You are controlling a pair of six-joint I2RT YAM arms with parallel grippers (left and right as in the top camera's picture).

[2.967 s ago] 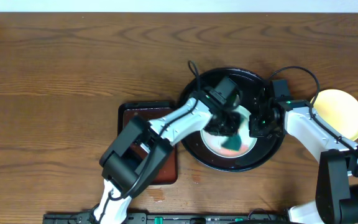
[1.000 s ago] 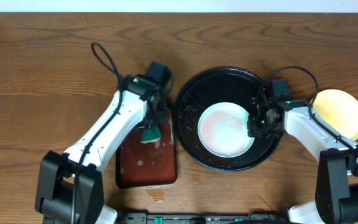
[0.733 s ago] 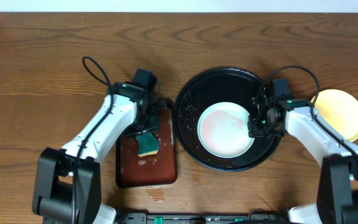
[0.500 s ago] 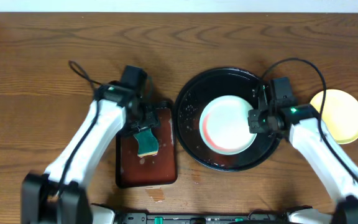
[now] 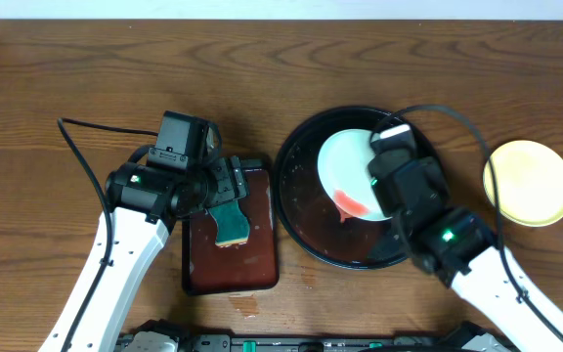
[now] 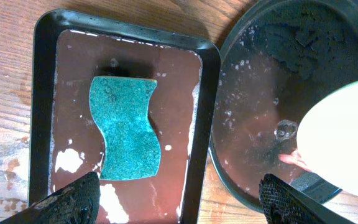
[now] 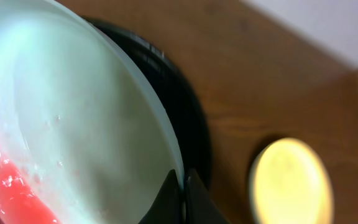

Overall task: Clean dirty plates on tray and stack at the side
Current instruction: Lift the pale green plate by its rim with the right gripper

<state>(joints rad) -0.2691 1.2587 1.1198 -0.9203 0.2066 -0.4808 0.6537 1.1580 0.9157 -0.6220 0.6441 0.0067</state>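
Observation:
A pale mint-white plate [image 5: 345, 166] hangs tilted above the round black tray [image 5: 306, 230], with red liquid pooled at its low edge [image 5: 353, 203]. My right gripper [image 7: 183, 186] is shut on that plate's rim [image 7: 73, 118]. A pale yellow plate [image 5: 528, 183] lies on the table to the right of the tray. My left gripper [image 6: 179, 204] is open above the red-brown tray, its fingers [image 6: 73, 202] wide apart and holding nothing. The black tray's wet floor [image 6: 260, 112] shows in the left wrist view, partly covered by the raised plate [image 6: 347, 149].
A green sponge [image 5: 231, 223] lies loose in the small rectangular red-brown tray [image 5: 262, 264], which holds foamy water and sits just left of the black tray. A wet smear marks the table [image 5: 247, 305] in front of it.
My left gripper has opened and let the sponge drop onto the red-brown tray, then risen. My right gripper has lifted and tilted the mint-white plate, and red liquid has run to its low edge.

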